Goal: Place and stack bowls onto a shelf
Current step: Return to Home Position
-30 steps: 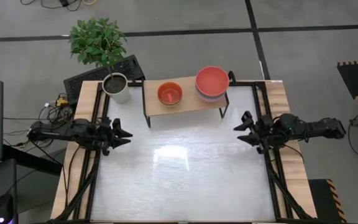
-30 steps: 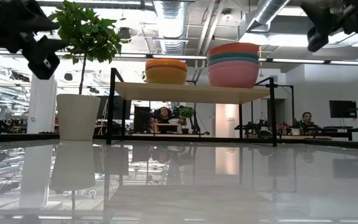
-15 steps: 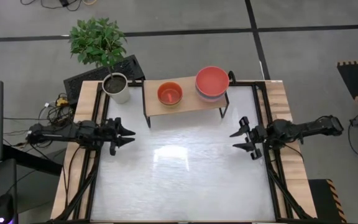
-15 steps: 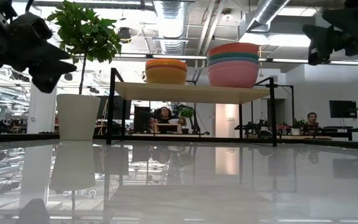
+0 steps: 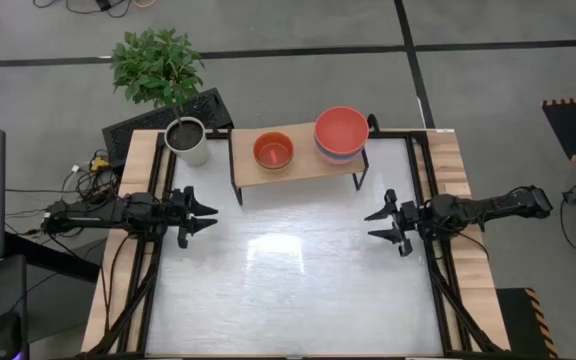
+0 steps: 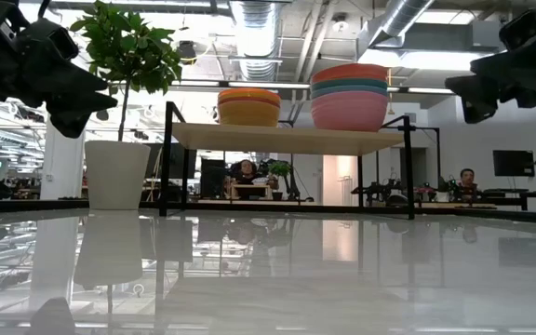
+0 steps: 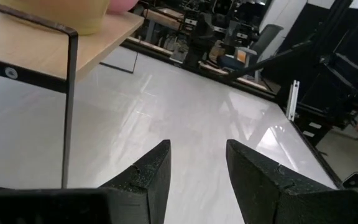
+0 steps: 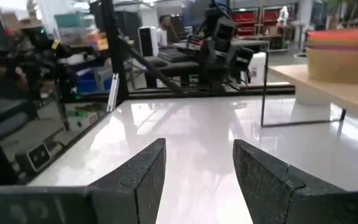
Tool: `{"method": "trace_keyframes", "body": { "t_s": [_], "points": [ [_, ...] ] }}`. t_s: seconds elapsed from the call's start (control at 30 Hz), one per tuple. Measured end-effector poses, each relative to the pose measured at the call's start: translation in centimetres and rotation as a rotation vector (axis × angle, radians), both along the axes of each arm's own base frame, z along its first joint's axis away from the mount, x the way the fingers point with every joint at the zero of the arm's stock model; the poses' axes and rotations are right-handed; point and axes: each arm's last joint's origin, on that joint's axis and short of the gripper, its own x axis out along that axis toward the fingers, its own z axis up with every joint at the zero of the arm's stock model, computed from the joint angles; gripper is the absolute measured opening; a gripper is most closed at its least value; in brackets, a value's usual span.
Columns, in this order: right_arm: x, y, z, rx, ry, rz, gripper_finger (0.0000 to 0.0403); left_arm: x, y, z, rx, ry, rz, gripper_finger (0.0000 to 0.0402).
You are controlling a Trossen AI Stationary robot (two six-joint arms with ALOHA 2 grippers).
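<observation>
Bowls stand on the shelf (image 5: 308, 166) at the table's 12 o'clock edge, in two piles: a small stack (image 5: 273, 150) with an orange-red bowl on top toward the shelf's 9 o'clock end, and a larger stack (image 5: 341, 132), red on top, at its 3 o'clock end. With no bowl showing elsewhere, the stacking looks done, and the step in hand is judged to be the arms' return to rest.

The left gripper (image 5: 206, 216) hovers at the table's 9 o'clock side and the right gripper (image 5: 370, 226) at 3 o'clock, both well apart from the shelf. Each has its fingers partly open with nothing between them. The next move calls only for folding each arm outward and low, clear of the shelf legs — no grasp is needed.

The table (image 5: 288, 290) is white and glossy, mirroring the ceiling lights. A white plant pot (image 5: 187, 141) stands at 11 o'clock, just beside the shelf. Beyond lies an open workshop with ceiling pipes — and people (image 6: 245, 170) seated far off.
</observation>
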Motion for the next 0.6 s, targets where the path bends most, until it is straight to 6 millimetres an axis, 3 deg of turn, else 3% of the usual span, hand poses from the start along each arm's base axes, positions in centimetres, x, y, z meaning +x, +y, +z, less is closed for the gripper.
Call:
{"method": "trace_keyframes", "body": {
  "t_s": [0.6],
  "points": [
    [-0.1,0.0,-1.3,0.064,0.143,-0.003,0.0212,0.0,-0.1,0.0,-0.014,0.001,-0.017,0.014]
  ]
}}
